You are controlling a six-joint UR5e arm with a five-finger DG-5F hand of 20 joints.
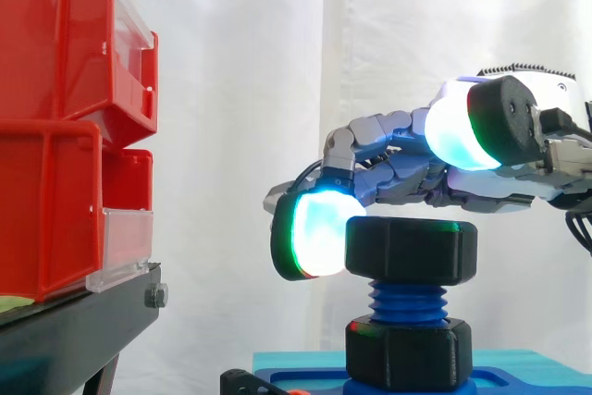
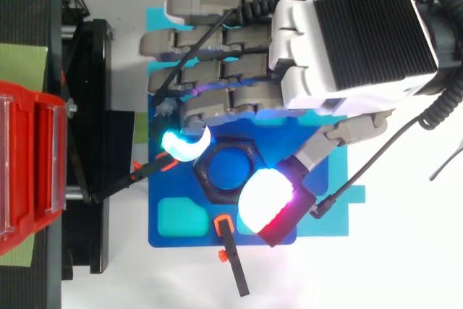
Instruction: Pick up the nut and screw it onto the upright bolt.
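Glowing white with a red and green rim, the thumb's pad (image 1: pixel 458 131) sits nearest in the side view, at the upper right of the frame and higher than the nut's top face. In the top view the same pad lies at the lower right edge of the nut. The robot hand (image 2: pixel 347 41) reaches in from the right of the side view, white-shelled with grey fingers. Its fingers are spread apart and not clamped on anything. One curled finger's cyan-white pad (image 1: pixel 314 233) rests against the left face of the nut, while the thumb stands clear above it.

The black hexagonal plastic nut (image 1: pixel 412 249) sits on top of the upright blue threaded bolt (image 1: pixel 407 301), low and right of centre in the side view. A few turns of thread show beneath it. Below the threads a second black hexagonal collar (image 1: pixel 407 351) sits at the bolt's foot on a blue base plate (image 2: pixel 188 229). That plate lies on a teal sheet (image 2: pixel 340 222). A black clamp with orange tips (image 2: pixel 233 258) grips the plate's lower edge in the top view.

Farther left, stacked red plastic bins (image 1: pixel 55 136) with clear fronts stand on a black stand (image 1: pixel 74 330). Behind everything hangs the white curtain (image 1: pixel 240 90).
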